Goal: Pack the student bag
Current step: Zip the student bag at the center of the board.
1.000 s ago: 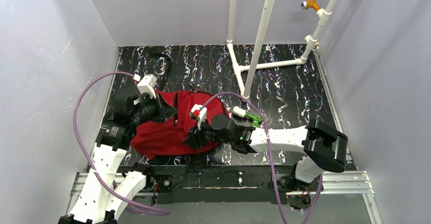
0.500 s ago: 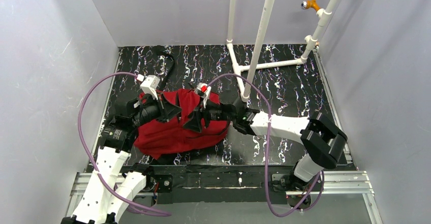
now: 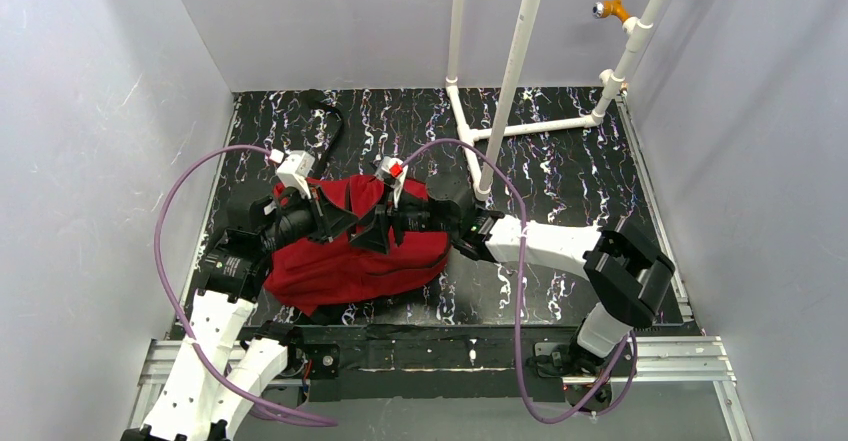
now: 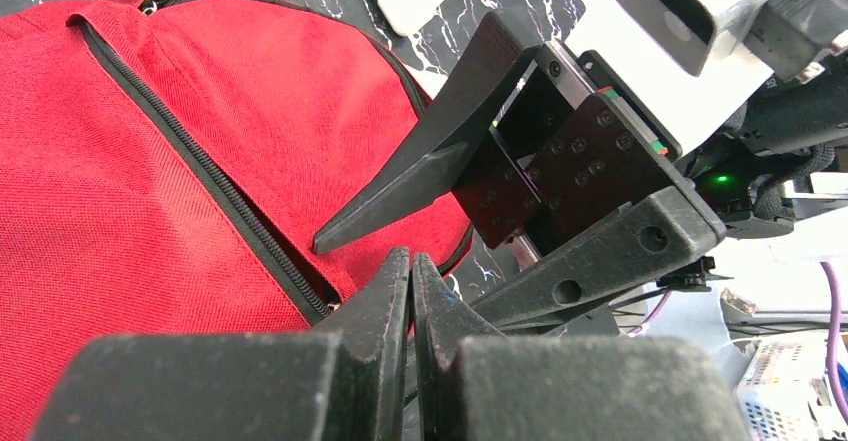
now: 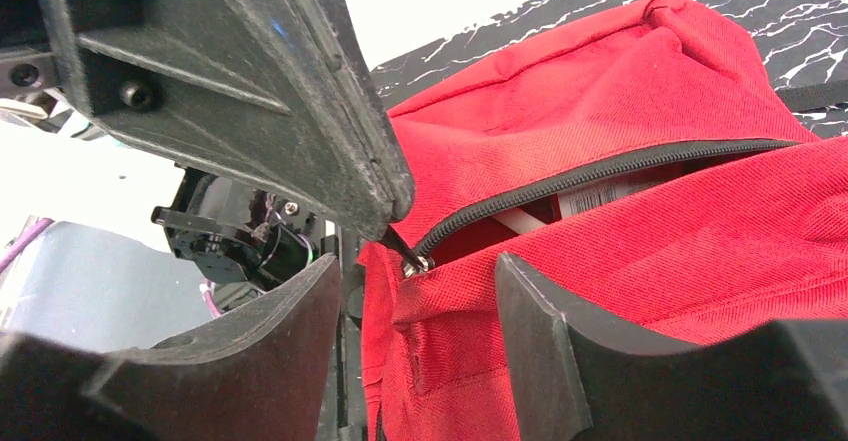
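Observation:
The red student bag (image 3: 330,261) lies on the black marbled table between both arms. It also fills the left wrist view (image 4: 150,161) and the right wrist view (image 5: 640,161). Its black zipper (image 5: 600,173) is partly open, and a white item (image 5: 590,199) shows inside. My left gripper (image 3: 340,219) is shut, with its tips (image 4: 410,266) pinching the zipper pull (image 5: 408,253) at the zipper's end. My right gripper (image 3: 372,233) is open, and its two fingers (image 5: 540,331) straddle the red fabric just below the pull without closing on it.
A white pipe frame (image 3: 515,126) stands at the back right, with an orange fitting (image 3: 612,8) high on it. A black strap (image 3: 325,111) lies at the back left. Purple cables (image 3: 170,201) loop above both arms. Grey walls close in the left, back and right sides.
My right gripper has moved left and away from me, up to the bag's zipper end. The bag has shifted slightly right. My left gripper has shifted slightly right.

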